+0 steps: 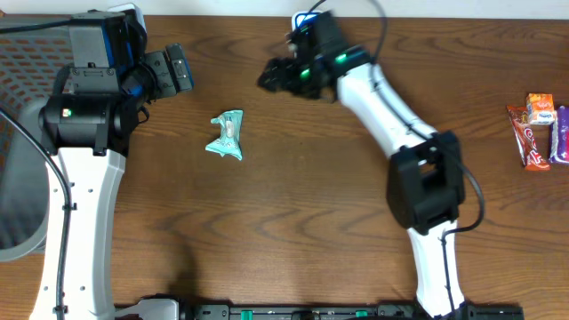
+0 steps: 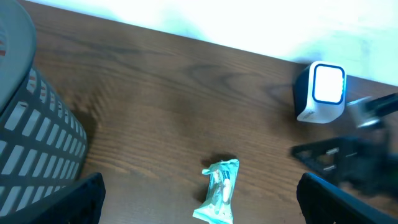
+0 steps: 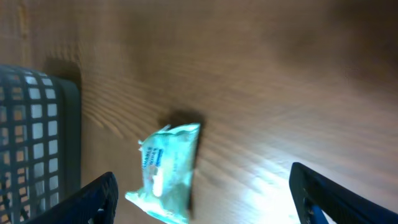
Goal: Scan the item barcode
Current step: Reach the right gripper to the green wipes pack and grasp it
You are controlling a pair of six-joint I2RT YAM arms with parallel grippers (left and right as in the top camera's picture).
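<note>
The teal sachet (image 1: 226, 135) looks light, soft and crinkly (flat on the table (image 1: 302, 222)), so pinch across its middle; left gripper (image 1: 178, 71) and right gripper (image 1: 269, 78) both gape empty.

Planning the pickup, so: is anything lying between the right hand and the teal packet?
Nothing visible. Only bare wooden table lies between the right hand and the teal packet. The snack bars lie well away at the table's right edge.
</note>
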